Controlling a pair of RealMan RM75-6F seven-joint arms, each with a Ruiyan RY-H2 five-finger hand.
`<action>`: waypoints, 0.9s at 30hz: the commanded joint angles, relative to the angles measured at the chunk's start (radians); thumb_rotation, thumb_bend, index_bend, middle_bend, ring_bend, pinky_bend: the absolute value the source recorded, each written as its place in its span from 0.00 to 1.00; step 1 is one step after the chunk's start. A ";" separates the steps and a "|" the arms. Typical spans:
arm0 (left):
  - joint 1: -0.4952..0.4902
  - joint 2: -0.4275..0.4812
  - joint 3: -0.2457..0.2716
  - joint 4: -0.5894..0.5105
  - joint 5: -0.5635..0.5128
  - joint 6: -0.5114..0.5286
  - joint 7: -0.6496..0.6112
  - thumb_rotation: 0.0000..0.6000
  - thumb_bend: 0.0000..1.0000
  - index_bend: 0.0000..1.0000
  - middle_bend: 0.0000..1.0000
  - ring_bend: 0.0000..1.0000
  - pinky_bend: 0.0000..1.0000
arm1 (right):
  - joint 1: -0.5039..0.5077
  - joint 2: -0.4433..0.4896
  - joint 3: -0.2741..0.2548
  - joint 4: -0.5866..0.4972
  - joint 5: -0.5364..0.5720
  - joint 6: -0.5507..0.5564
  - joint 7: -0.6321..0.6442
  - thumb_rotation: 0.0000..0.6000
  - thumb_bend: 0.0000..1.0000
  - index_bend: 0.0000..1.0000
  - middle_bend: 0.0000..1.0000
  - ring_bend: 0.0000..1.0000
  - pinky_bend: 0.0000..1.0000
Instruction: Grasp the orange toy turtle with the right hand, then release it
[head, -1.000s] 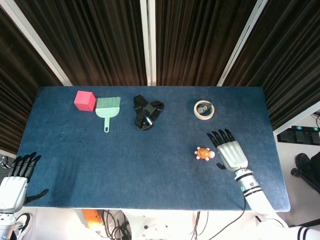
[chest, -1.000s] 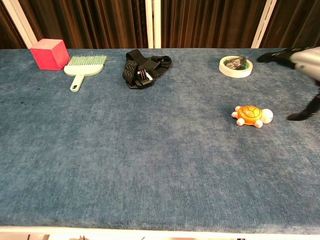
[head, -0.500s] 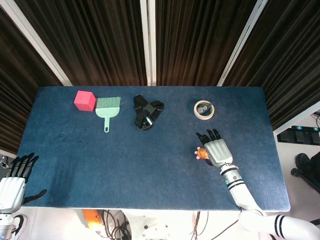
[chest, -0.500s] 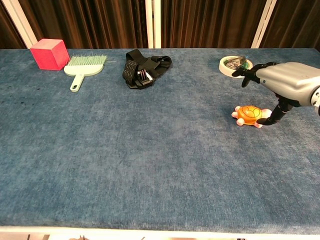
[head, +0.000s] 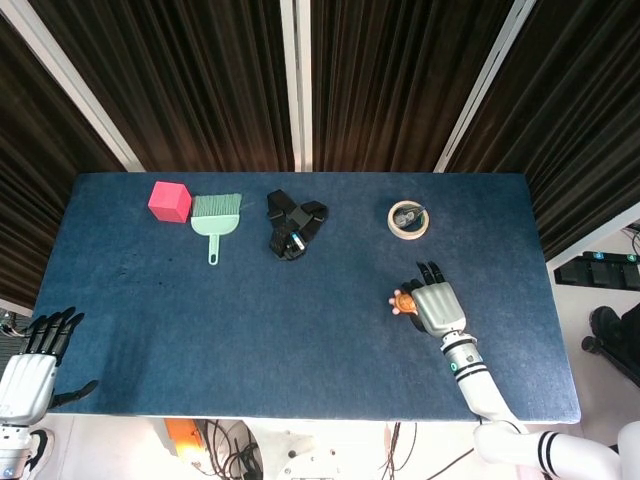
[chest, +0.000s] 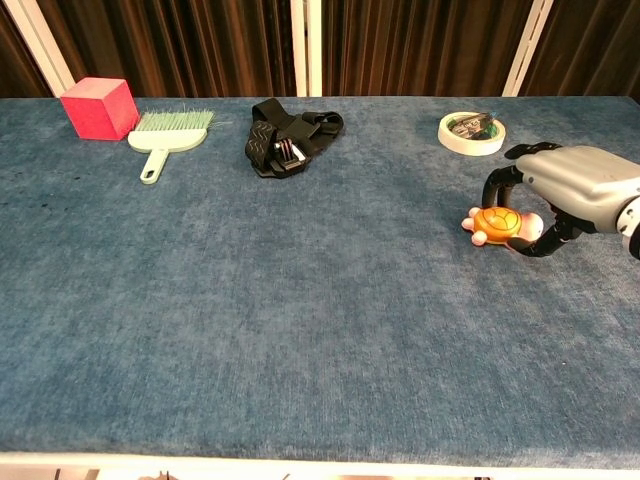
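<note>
- Right hand (chest: 560, 195) curled around the orange toy turtle (chest: 497, 224); chest view shows dark fingers (chest: 497, 184) arching over the shell's far side and the thumb hooked under its near side, so it is grasping the toy
- From the head view the right hand (head: 433, 305) covers only the right part of the turtle (head: 403, 300); most of the orange shell shows at the hand's 9 o'clock
- Turtle sits low at the blue table (chest: 300, 330) surface, at roughly 4 o'clock from table centre in the head view; cannot tell whether it touches the cloth or is just lifted
- Long axis runs about 3 to 9 o'clock in the chest view; a pale limb sticks out at 9 o'clock, the other end, the head, is partly hidden by the thumb
- Right forearm is cut off at the chest view's right edge
- Tape roll (chest: 470, 132) lies at 12 o'clock from the hand, apart from it
- Black strap bundle (chest: 290, 137), green brush (chest: 170, 135) and red cube (chest: 98, 107) lie along the far edge, well apart from the hand
- Left hand (head: 35, 362) at the table's 8 o'clock corner in the head view, fingers spread, holding nothing; outside the chest view
</note>
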 joint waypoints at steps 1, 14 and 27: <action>0.000 0.001 -0.001 0.001 0.000 0.002 -0.001 1.00 0.00 0.06 0.01 0.00 0.00 | 0.002 -0.011 -0.007 0.013 -0.009 0.001 0.005 1.00 0.25 0.45 0.41 0.02 0.00; -0.001 0.002 0.000 0.004 0.001 0.003 -0.010 1.00 0.00 0.06 0.01 0.00 0.00 | -0.016 -0.092 -0.021 0.136 -0.122 0.102 0.086 1.00 0.36 1.00 0.96 0.44 0.00; -0.004 0.004 0.000 -0.002 0.001 -0.001 -0.003 1.00 0.00 0.06 0.01 0.00 0.00 | -0.031 -0.026 -0.021 0.056 -0.120 0.082 0.120 1.00 0.03 0.01 0.04 0.00 0.00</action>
